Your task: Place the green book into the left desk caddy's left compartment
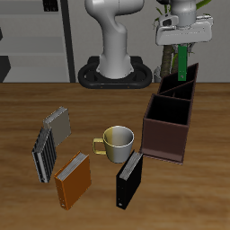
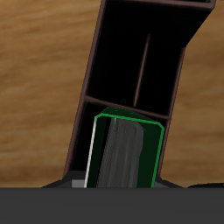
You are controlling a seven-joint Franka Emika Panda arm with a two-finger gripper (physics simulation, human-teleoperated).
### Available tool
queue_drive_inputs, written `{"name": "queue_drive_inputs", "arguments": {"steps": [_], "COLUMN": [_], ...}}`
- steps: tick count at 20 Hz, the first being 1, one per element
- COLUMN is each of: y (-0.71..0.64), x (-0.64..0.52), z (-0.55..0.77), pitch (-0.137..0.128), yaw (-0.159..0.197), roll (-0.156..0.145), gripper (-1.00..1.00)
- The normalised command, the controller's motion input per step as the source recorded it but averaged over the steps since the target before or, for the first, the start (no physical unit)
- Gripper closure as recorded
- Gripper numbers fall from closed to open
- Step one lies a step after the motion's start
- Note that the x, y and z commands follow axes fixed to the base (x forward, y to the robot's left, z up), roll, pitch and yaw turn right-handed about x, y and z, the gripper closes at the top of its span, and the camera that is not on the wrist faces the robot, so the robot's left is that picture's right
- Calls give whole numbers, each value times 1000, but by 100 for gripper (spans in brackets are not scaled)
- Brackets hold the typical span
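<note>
My gripper [image 1: 181, 47] is shut on the green book [image 1: 181, 61], which hangs upright from it, high at the back of the table. Right below the book stands the left desk caddy [image 1: 187, 87], a blackish open box with an inner divider. In the wrist view the green book [image 2: 128, 150] shows end-on with pale page edges along one side. Its lower end is over the black caddy's [image 2: 87, 80] nearest compartment, and two further compartments lie open beyond it. I cannot tell whether the book touches the caddy.
The reddish-brown box [image 1: 167, 135] is the front part of the same caddy. Toward the table's front are a cream mug [image 1: 118, 142], a black book [image 1: 129, 178], an orange-brown book [image 1: 72, 177] and a grey striped book [image 1: 52, 139].
</note>
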Motion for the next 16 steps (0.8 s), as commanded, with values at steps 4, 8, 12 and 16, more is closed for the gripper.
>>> {"name": "queue_drive_inputs", "arguments": {"steps": [4,8,12,16], "y": [19,22,83,162], "x": [76,-5,60,9], "z": [-60,-59,-82,-101], "pitch": [11,3,17,16], "yaw": [-6,14,-1,26], "roll": [-2,17,21,50], "gripper": [100,100,100,100]}}
